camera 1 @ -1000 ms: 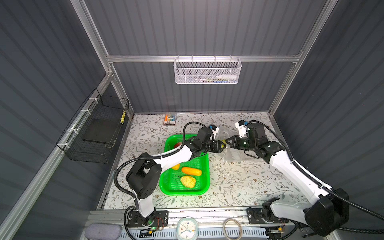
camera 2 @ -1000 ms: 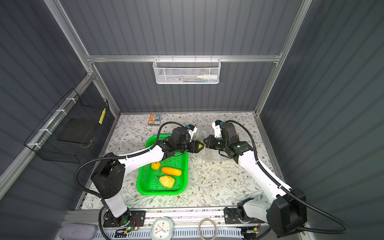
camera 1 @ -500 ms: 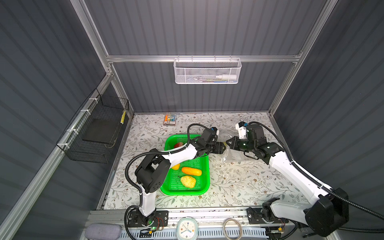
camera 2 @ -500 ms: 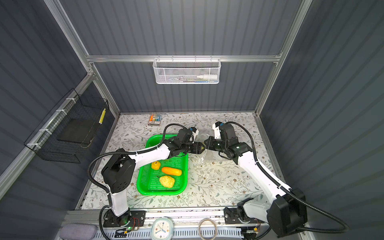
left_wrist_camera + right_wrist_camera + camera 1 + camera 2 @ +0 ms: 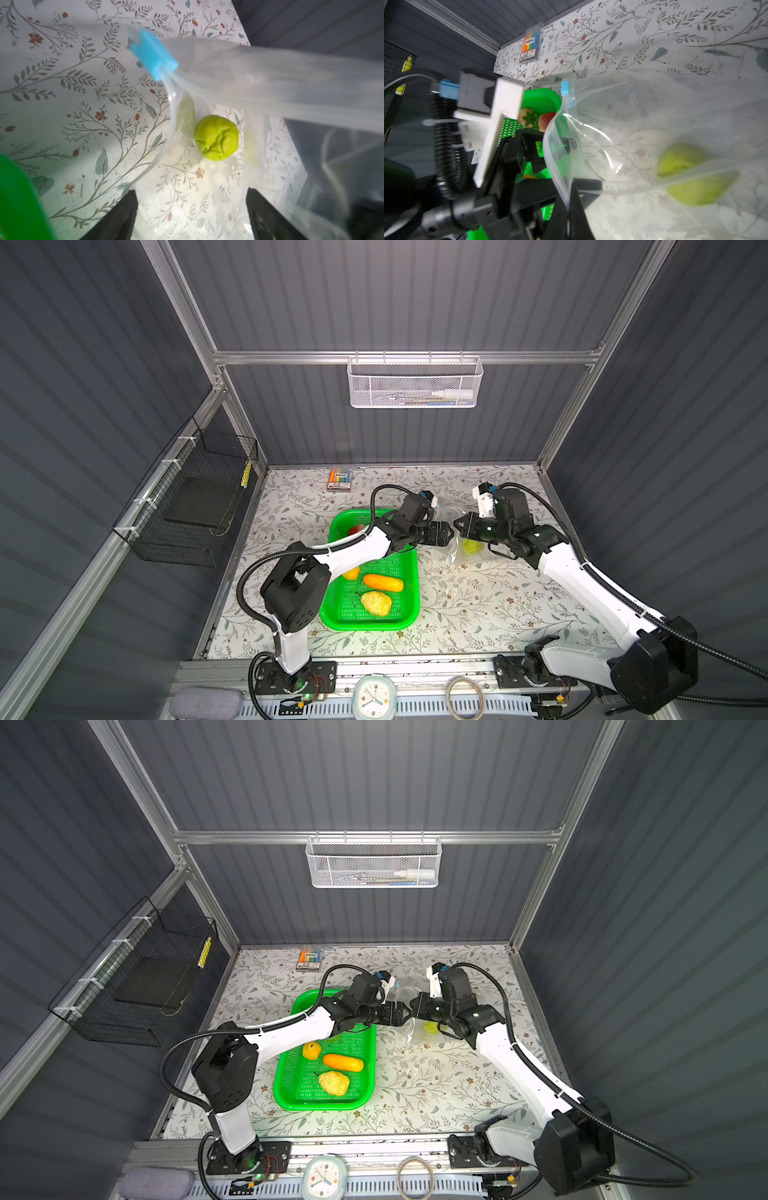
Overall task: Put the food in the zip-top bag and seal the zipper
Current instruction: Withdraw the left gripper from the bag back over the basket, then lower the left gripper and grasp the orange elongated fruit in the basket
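Observation:
The clear zip-top bag [image 5: 467,562] lies right of the green tray [image 5: 374,625], its mouth lifted. My right gripper [image 5: 569,207] is shut on the mouth edge. The zipper's light-blue slider [image 5: 154,57] sits at one end of the mouth. My left gripper [image 5: 191,191] is open at the mouth, nothing between its fingers [image 5: 128,207]. A green food piece [image 5: 216,137] rests inside the bag, also visible in a top view [image 5: 431,1027]. In the tray lie an orange piece [image 5: 383,583], a bumpy yellow one [image 5: 376,603], a small yellow one [image 5: 351,572] and two red ones [image 5: 527,118].
A pack of markers [image 5: 340,479] lies at the back edge of the floral table. A black wire basket [image 5: 195,506] hangs on the left wall and a white mesh basket [image 5: 413,383] on the back wall. The two grippers nearly touch.
My left gripper's jaws have spread apart at the bag's mouth, and the green piece it carried now lies inside the bag. The right gripper keeps its hold on the edge.

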